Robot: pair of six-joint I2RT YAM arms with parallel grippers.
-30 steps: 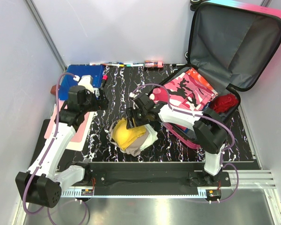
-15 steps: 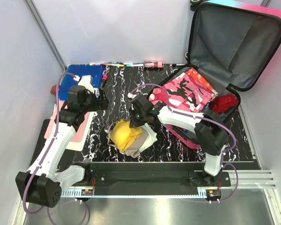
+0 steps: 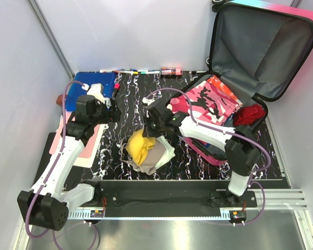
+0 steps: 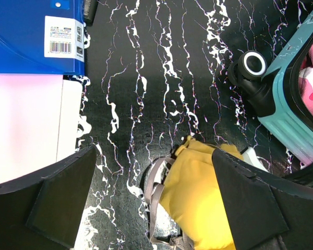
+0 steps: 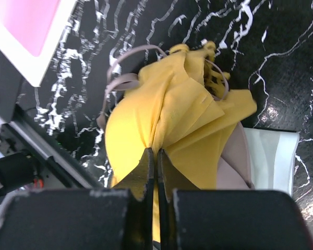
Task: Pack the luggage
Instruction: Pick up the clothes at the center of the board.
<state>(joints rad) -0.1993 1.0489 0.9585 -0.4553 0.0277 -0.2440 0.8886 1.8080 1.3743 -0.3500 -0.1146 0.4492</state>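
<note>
Upper right of the top view: open pink-to-teal hard-shell suitcase point(image 3: 261, 47) holds a pink camouflage garment point(image 3: 214, 101) | centre of black marbled table point(image 3: 130, 99): right pincer point(image 5: 156, 156) pinches crumpled yellow cloth point(image 5: 146, 120), not yet packed | left pincer point(image 4: 154, 156) wide, empty

The luggage point(image 3: 261, 47) has its lid cut off by the top edge, and the right arm point(image 3: 201, 130) hides part of its lower half.

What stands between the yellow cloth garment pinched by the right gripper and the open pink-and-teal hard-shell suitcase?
Grey and pale mint cloths. The right gripper is shut on the yellow cloth garment; those cloths and some bare black marbled tabletop lie between it and the pink-and-teal hard-shell suitcase, whose low near rim it must clear.
</note>
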